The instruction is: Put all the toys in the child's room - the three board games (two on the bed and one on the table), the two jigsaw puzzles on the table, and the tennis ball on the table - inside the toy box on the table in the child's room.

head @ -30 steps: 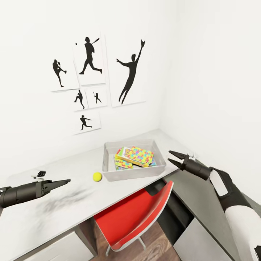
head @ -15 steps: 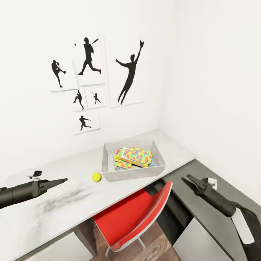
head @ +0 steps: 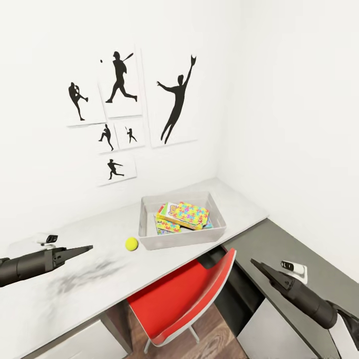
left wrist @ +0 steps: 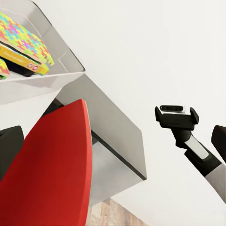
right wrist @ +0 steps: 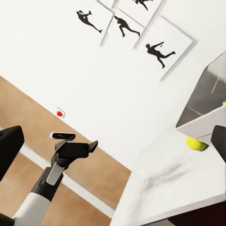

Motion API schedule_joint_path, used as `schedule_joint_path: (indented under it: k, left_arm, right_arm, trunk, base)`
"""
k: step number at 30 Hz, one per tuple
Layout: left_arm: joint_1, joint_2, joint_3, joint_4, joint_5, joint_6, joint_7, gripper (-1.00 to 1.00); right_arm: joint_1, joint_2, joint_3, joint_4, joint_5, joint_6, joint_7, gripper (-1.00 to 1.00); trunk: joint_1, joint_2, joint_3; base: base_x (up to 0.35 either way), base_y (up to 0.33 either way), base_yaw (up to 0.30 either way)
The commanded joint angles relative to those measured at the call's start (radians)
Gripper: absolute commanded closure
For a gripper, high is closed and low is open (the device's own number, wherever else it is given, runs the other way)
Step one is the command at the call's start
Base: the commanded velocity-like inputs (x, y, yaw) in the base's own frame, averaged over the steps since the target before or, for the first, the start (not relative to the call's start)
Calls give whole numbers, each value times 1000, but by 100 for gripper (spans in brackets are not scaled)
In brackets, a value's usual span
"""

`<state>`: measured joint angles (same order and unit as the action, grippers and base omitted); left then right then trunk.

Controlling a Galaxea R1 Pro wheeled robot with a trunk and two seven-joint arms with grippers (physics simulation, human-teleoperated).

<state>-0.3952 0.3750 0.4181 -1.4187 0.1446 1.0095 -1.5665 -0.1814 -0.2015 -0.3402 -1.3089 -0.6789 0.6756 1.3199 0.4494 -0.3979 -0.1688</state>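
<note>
The grey toy box [head: 182, 233] stands on the white table [head: 75, 294] near the corner. Colourful jigsaw-patterned boxes [head: 187, 214] lie stacked inside it, also seen in the left wrist view [left wrist: 23, 40]. The yellow tennis ball [head: 131, 243] rests on the table just left of the toy box and shows in the right wrist view [right wrist: 195, 142]. My left gripper [head: 85, 248] hovers over the table's left part, open and empty. My right gripper [head: 258, 265] hangs low over the dark side desk, right of the chair, open and empty. The bed is out of view.
A red chair [head: 184, 294] is pushed under the table below the toy box. A dark grey lower desk [head: 294, 249] runs along the right wall. Baseball silhouette posters [head: 174, 99] hang on the wall behind the table.
My right arm has dropped from beside the toy box's right end down to the dark desk, and its fingers now show side-on. The left arm has barely moved.
</note>
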Motion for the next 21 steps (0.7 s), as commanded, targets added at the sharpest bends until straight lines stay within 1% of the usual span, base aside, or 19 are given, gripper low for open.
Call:
schedule_joint_path:
  k: [1, 3, 6, 9, 12, 16, 21]
  left_arm:
    - [-1, 0, 0, 0, -1, 11, -4, -100]
    - [-1, -1, 0, 0, -2, 11, -4, -100]
    - [-1, 0, 0, 0, -2, 11, -4, -100]
    - [-1, 1, 1, 0, -2, 11, -4, -100]
    - [-1, 1, 2, 0, -2, 11, -4, -100]
    - [-1, 1, 1, 0, -2, 10, -4, -100]
    - [-1, 1, 2, 0, -2, 10, -4, -100]
  right_arm:
    - [0, 0, -1, 0, -4, 9, 1, -100]
    - [0, -2, -3, 0, -4, 9, 0, -100]
    - [2, -6, -22, 3, -4, 11, 0, -100]
    - [5, -7, -60, 13, -4, 13, 0, -100]
    - [7, -5, -79, 19, -4, 13, 0, -100]
    - [8, -7, -87, 22, -4, 14, 0, -100]
    - [8, -3, -89, 23, -4, 11, 0, -100]
  trunk:
    - [1, -2, -2]
    - [1, -2, -2]
    - [1, -2, -2]
    - [1, -2, -2]
    - [1, -2, -2]
    - [1, -2, -2]
    - [1, -2, -2]
  base:
    - [0, 0, -199]
    - [0, 0, -223]
    - [0, 2, -255]
    - [0, 68, -272]
    - [0, 168, -279]
    - [0, 107, -276]
    - [11, 24, -110]
